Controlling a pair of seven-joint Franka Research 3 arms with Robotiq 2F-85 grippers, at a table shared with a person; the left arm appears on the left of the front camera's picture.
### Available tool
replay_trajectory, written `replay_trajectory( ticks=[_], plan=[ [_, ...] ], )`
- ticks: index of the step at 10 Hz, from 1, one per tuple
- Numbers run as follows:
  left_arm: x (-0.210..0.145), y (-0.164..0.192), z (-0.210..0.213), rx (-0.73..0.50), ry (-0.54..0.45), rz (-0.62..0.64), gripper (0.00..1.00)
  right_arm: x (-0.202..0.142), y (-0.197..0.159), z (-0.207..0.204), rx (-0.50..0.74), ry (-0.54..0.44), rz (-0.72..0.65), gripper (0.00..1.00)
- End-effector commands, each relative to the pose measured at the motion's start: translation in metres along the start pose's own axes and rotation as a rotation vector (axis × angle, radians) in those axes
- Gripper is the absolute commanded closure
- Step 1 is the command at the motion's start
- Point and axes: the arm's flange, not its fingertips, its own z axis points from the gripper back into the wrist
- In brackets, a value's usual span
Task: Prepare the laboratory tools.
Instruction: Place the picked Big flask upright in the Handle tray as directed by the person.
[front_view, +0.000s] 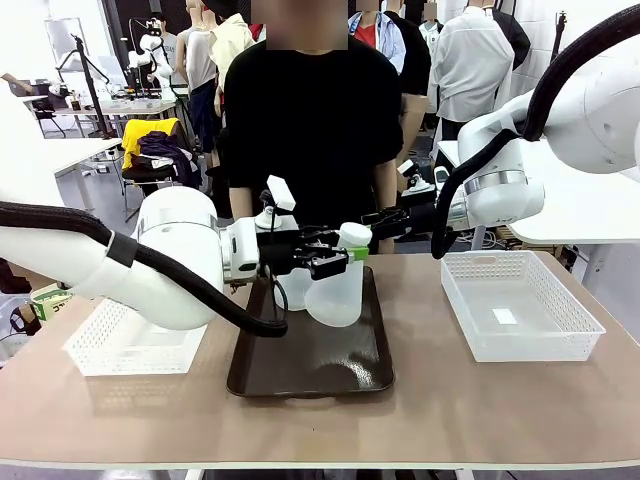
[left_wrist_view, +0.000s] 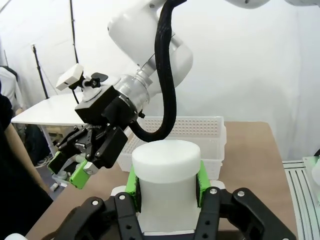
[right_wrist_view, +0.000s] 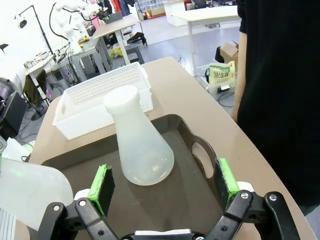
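Held flask (front_view: 337, 290): clamped by its neck between the green pads (left_wrist_view: 131, 181) of the left gripper (front_view: 345, 258), neck pointing up out of the jaws, wide base hanging just above the brown tray (front_view: 370, 365).
Left jaws: closed tight on that neck, a pad on each side of it.
Second flask (right_wrist_view: 138, 140): stood upright on the tray straight ahead of the right gripper (right_wrist_view: 165, 185), between the lines of its two pads and a little beyond their tips; in the front view tucked behind the held flask.
Right jaws: spread wide, nothing between them.
Long axis: vertical for both flasks, narrow end on top.
Nearer arm: right gripper judged nearer to the standing flask; left one already occupied.
Edges: tray rim and handle cut-out lay just to one side of the right pads; tipping risk judged real on so narrow a neck.
Open room: white basket (front_view: 520, 305) beyond the held flask on the right arm's side, another basket (front_view: 120, 345) on the left arm's side; bare table in front of the tray.
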Motion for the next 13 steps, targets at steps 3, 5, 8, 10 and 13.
replay_trajectory(
  ticks=[3,5,8,10,13],
  plan=[
    [-0.03,0.01,0.016,-0.007,-0.132,-0.039,1.0,-0.001,0.001,0.0,0.004,0.01,0.002,0.0],
    [-0.063,0.019,0.021,-0.018,-0.166,-0.02,1.0,-0.001,0.001,0.0,0.004,0.01,0.002,0.0],
    [-0.089,0.022,0.019,-0.032,-0.165,0.0,1.0,-0.001,0.001,0.0,0.004,0.01,0.002,0.0],
    [-0.096,0.021,0.016,-0.051,-0.156,0.005,1.0,-0.001,0.001,0.0,0.004,0.01,0.002,0.0],
    [-0.112,0.021,0.01,-0.078,-0.114,0.027,1.0,-0.001,0.001,0.0,0.004,0.01,0.002,0.0]
  ],
)
